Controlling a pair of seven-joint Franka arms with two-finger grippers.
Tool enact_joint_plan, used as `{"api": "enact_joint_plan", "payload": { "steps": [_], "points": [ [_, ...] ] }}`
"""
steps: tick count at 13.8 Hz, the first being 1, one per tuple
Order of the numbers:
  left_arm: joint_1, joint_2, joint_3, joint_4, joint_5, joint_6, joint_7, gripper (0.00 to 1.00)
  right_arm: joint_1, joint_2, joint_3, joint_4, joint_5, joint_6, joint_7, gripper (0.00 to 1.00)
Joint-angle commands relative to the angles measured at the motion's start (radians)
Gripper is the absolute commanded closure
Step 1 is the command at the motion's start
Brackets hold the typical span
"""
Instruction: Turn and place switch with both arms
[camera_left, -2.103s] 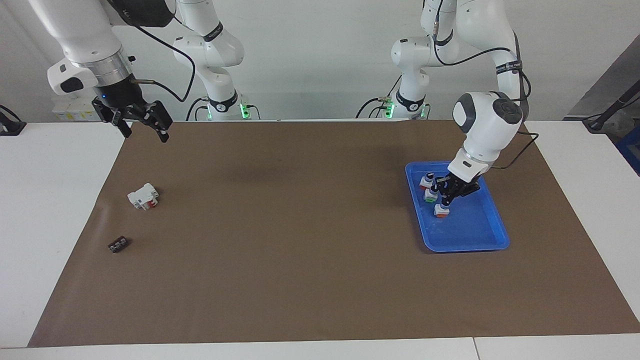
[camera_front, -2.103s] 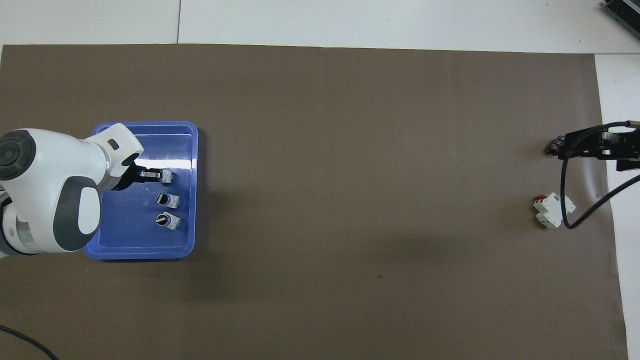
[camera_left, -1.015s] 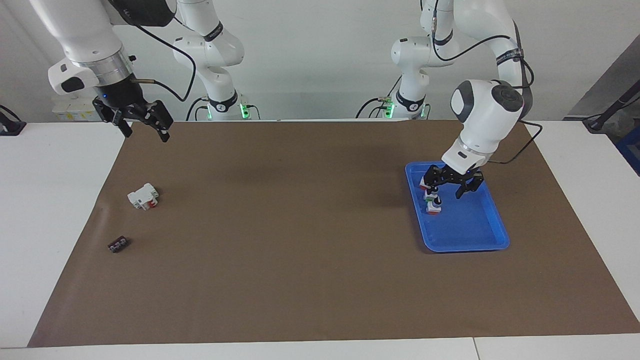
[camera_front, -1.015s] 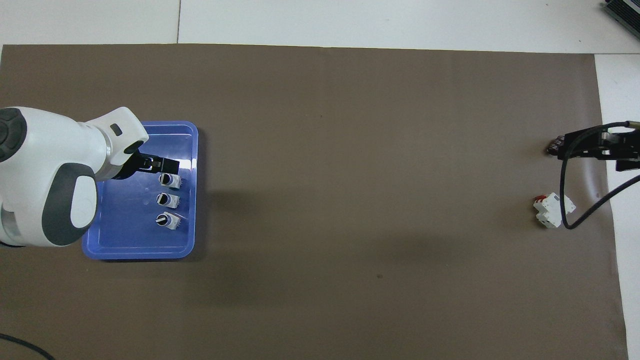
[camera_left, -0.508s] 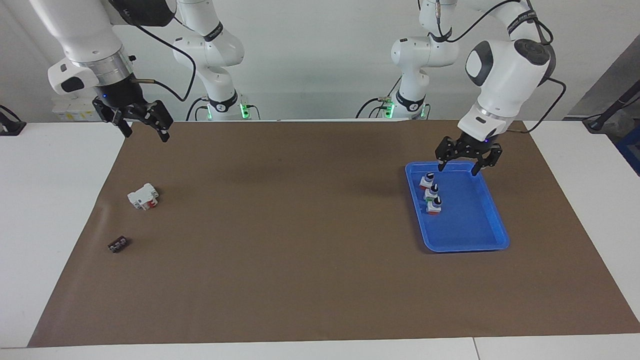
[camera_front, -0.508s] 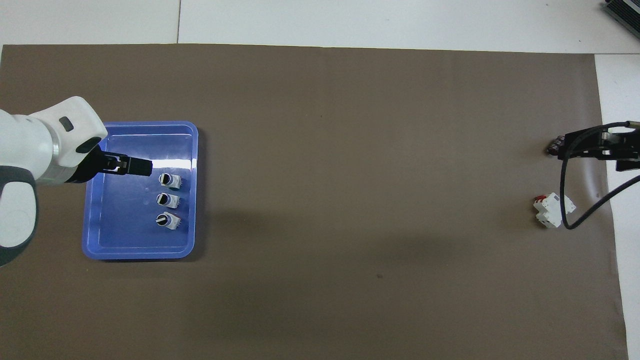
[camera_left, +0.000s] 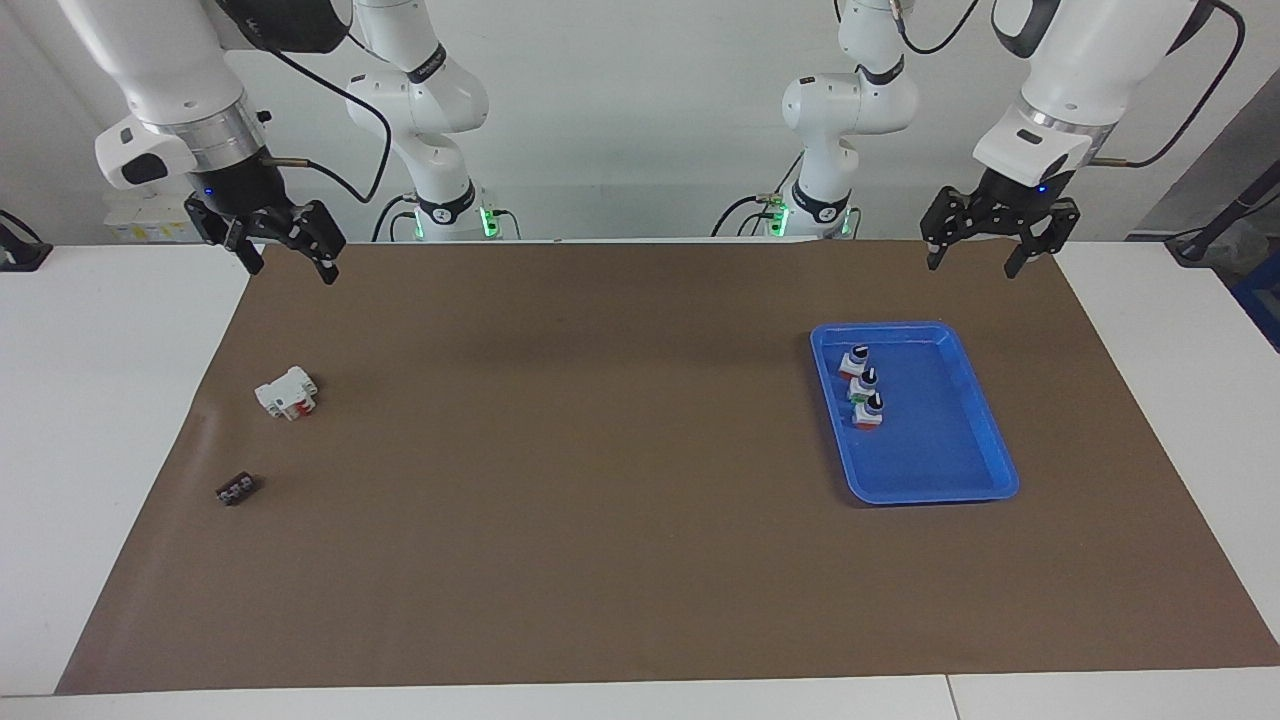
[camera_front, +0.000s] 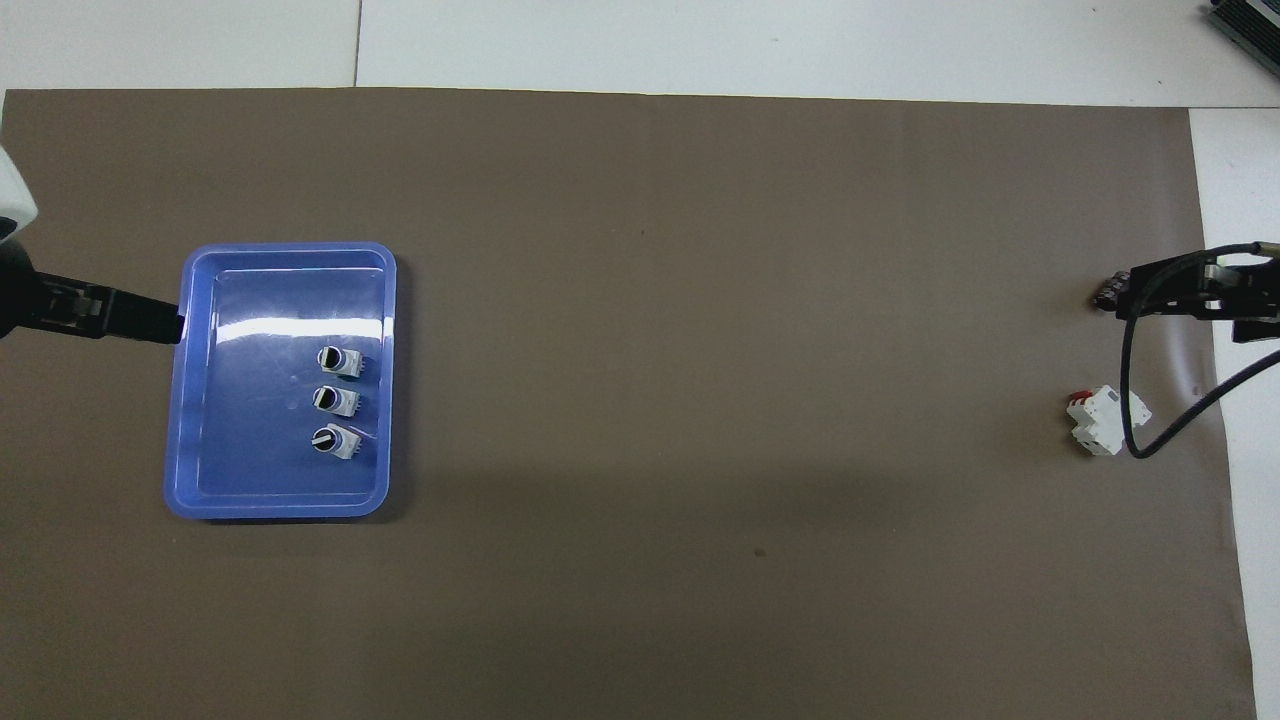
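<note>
Three switches stand in a row in the tray, at the left arm's end of the desk. Left pincer wide, raised near the tray; right pincer wide, waiting. Risk: a re-approach could clip a neighbour (they're tightly spaced) and topple it.

High facing view and steep overhead view, half-turned, sharing brown mat.

No text, brand, number or sign can be read anywhere. The dark bands around the white jointed arms carry pale marks, too small to make out.
</note>
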Motion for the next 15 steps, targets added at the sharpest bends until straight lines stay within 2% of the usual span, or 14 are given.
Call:
{"api": "enact_joint_plan", "payload": {
  "steps": [1,3,7,15],
  "points": [
    [-0.015,0.042,0.032,0.072,0.017,-0.074,0.013,0.0,0.001,-0.013,-0.004,-0.007,-0.022,-0.015,-0.008,0.0],
    [-0.015,0.016,0.074,0.054,0.018,-0.08,0.014,0.0,0.001,-0.013,-0.003,-0.007,-0.027,-0.013,-0.008,0.0],
    [-0.008,0.005,0.078,0.028,0.015,-0.077,0.013,0.0,0.001,-0.015,-0.003,-0.007,-0.027,-0.013,-0.008,0.0],
    [0.031,0.037,0.046,0.072,-0.022,-0.111,0.005,0.0,0.001,-0.013,-0.003,-0.009,-0.027,-0.013,-0.008,0.0]
  ]
}}
